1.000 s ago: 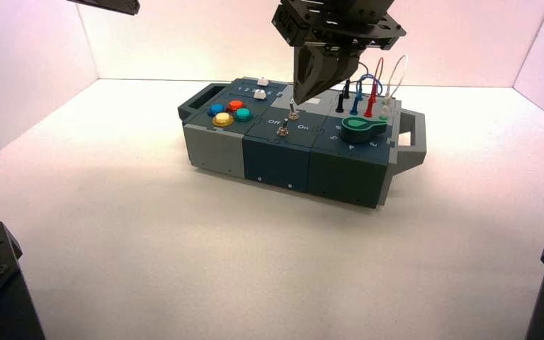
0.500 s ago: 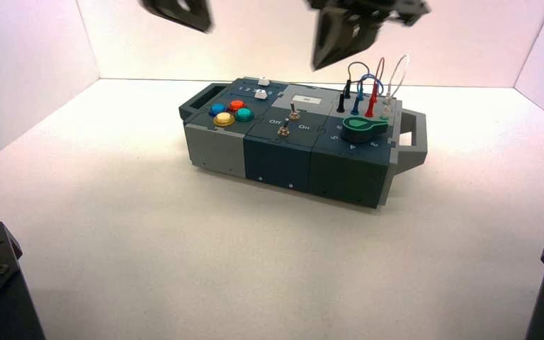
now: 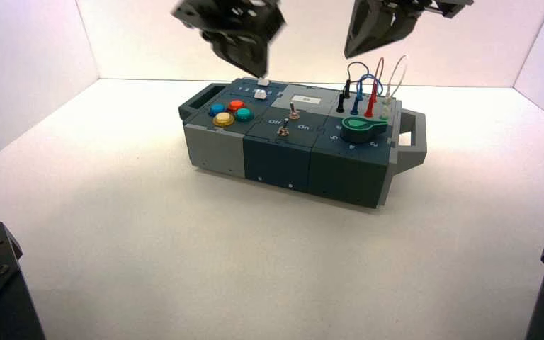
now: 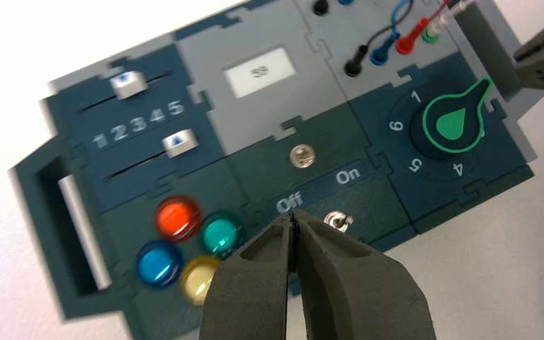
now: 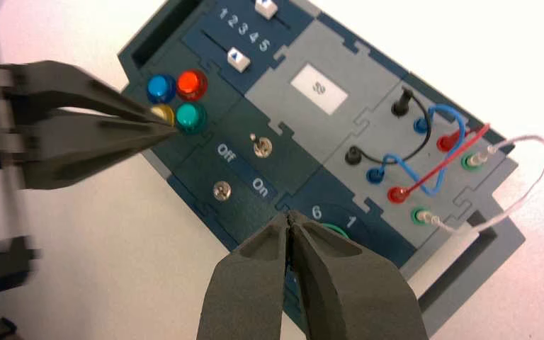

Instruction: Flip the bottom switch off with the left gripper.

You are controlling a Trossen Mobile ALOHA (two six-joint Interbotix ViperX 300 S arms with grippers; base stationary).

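Inward from the far left has come the left pincer, a bulky black gripper with tapered dark fingers (image 4: 255, 273), while the other arm has drawn off rightward. The left pincer (image 3: 261, 75) is clenched on nothing, above the box's far edge near the white sliders (image 3: 261, 94). Rightward of it, lower and nearer the robot, lies the bottom switch, a small silver metal toggle lever (image 4: 340, 221) on the dark blue panel (image 4: 379, 205). Its short lever leans toward "On", away from the pincer's side, so I judge the tips must pass over to that far side before pressing back leftward to "Off". Farthest right, the right pincer, black and likewise clenched empty (image 3: 347, 56), hangs above the box's far side; the left looks nearer the switch in the wrist views and better placed.
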